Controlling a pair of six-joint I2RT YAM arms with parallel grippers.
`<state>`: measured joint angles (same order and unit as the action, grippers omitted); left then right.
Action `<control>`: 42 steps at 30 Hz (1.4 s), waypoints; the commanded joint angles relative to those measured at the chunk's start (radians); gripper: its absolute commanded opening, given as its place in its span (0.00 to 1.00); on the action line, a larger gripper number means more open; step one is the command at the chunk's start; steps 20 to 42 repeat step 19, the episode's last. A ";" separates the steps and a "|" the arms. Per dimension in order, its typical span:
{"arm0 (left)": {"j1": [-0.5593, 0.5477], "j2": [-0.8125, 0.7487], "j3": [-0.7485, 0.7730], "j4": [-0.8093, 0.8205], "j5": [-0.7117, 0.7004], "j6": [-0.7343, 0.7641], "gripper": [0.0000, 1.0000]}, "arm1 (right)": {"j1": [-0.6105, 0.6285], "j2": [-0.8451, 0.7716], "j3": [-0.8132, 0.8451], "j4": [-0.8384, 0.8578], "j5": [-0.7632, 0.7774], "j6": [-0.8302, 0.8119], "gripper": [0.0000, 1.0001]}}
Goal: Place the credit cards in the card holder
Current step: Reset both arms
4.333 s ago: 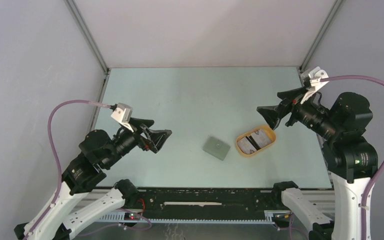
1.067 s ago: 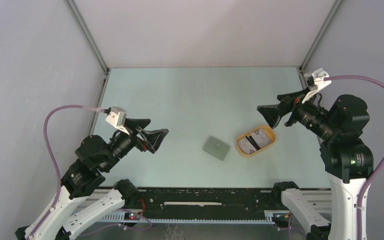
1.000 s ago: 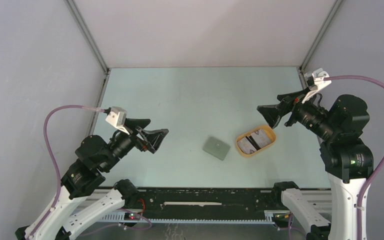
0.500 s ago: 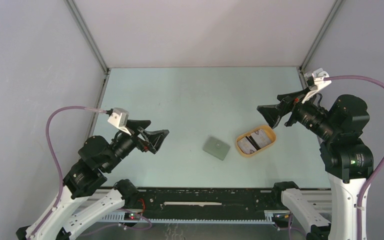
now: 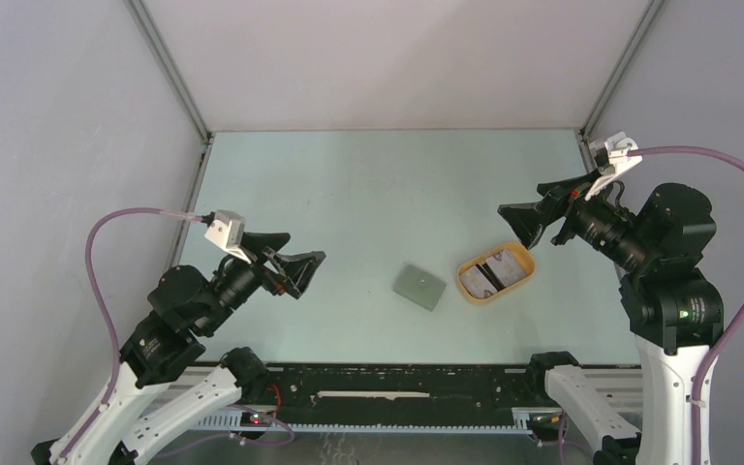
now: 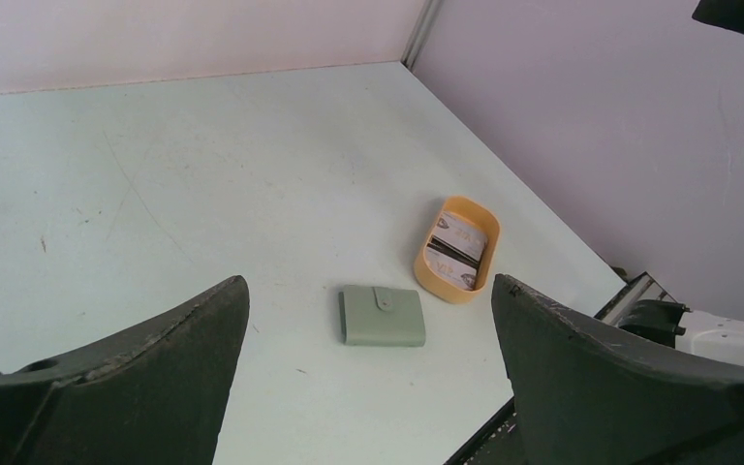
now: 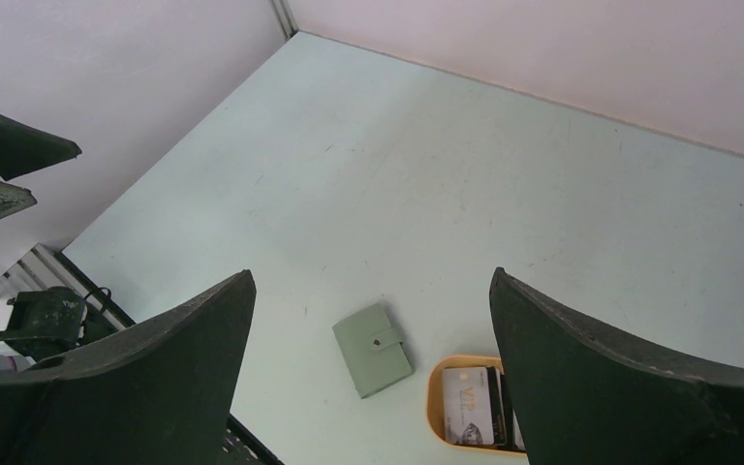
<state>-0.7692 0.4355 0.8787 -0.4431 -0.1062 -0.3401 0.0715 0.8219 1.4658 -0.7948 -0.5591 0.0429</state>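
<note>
Jaws gape empty on left gripper (image 5: 312,274) and right gripper (image 5: 513,228); only the left has drifted slightly, so the flat grey-green wallet (image 5: 419,286) and black-and-white plastic cards (image 5: 492,274) lie untouched.

Left gripper (image 5: 305,248) slightly back, leftward.

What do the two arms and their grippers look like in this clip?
The left arm and right arm have white lower links and black upper joints. The left gripper and right gripper each carry two broad black wedge-shaped fingers. A mauve cable runs to a white camera mount on each wrist.
</note>
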 commanded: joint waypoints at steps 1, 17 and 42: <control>0.005 -0.012 -0.018 0.020 -0.020 -0.002 1.00 | -0.007 0.000 -0.004 0.027 0.002 0.001 1.00; 0.005 -0.017 -0.017 0.014 -0.032 0.002 1.00 | -0.010 -0.003 -0.005 0.024 -0.001 -0.009 1.00; 0.005 -0.017 -0.015 0.014 -0.033 0.003 1.00 | -0.008 -0.003 -0.005 0.022 -0.002 -0.019 1.00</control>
